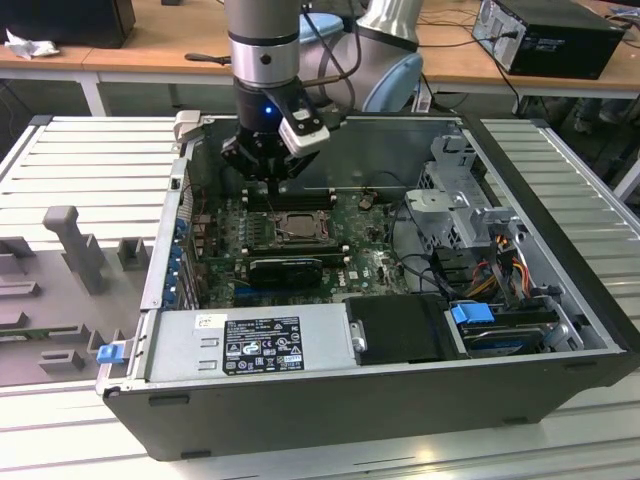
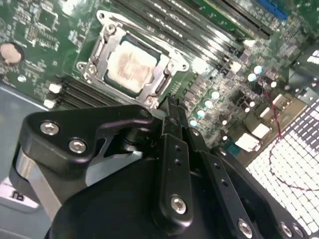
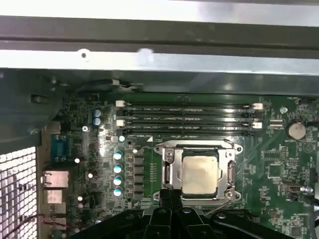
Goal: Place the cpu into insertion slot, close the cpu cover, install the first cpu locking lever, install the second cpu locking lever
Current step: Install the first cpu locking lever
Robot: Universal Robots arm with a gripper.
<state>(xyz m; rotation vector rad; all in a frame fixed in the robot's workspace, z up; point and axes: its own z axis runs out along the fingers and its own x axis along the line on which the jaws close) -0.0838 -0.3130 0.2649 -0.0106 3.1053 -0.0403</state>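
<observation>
Gripper (image 2: 172,107): clenched, nothing held, tips by cover (image 3: 169,172) edge. Chip (image 3: 199,174): seated, cover down round it. Grn board (image 3: 279,164) beneath.

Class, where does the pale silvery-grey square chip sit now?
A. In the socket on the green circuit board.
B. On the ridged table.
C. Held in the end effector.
A: both wrist views show the pale square chip seated inside the grey metal cover frame on the green circuit board.
</observation>
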